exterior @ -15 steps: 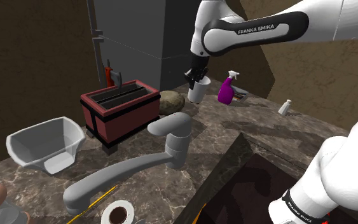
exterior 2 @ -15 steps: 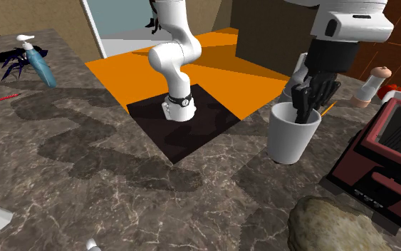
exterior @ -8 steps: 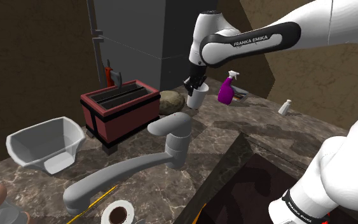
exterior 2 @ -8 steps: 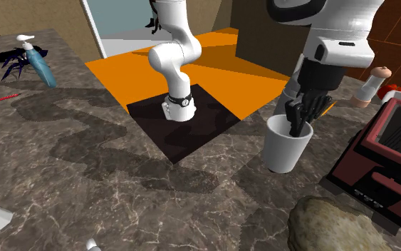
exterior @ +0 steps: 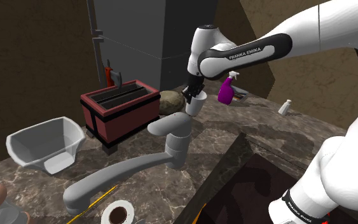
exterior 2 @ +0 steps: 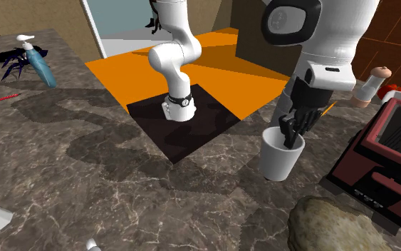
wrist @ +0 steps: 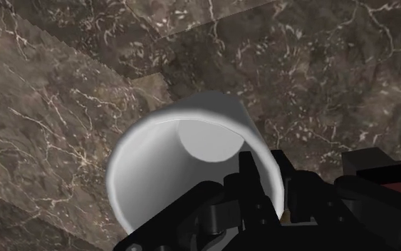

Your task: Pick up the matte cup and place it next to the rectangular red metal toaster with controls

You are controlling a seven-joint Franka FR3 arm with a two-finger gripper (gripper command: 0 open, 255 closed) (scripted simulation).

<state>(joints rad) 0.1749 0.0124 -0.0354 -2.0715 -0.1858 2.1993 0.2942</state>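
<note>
My gripper (exterior 2: 290,135) is shut on the rim of a plain white cup (exterior 2: 280,153), with one finger inside and one outside. The cup stays upright, low over the dark marble counter; I cannot tell whether its base touches. In the shoulder view the cup (exterior: 195,105) and gripper (exterior: 194,95) sit just right of a brown rock (exterior: 170,102), behind the faucet. The red toaster (exterior: 120,112) with black trim stands further left. In the wrist view the cup's open mouth (wrist: 184,164) lies under the fingers (wrist: 252,178), and a corner of the toaster (wrist: 398,178) shows beside it.
A grey faucet (exterior: 171,137) stretches left over the marble counter in front of the cup. A purple spray bottle (exterior: 227,89) and a small shaker (exterior: 285,107) stand to the right. A white bin (exterior: 44,143) sits left of the toaster. The rock (exterior 2: 334,224) lies near the toaster (exterior 2: 387,160).
The arm has carried the cup down and toward the shoulder view's left, closer to the rock and toaster. The grip on the rim is unchanged.
</note>
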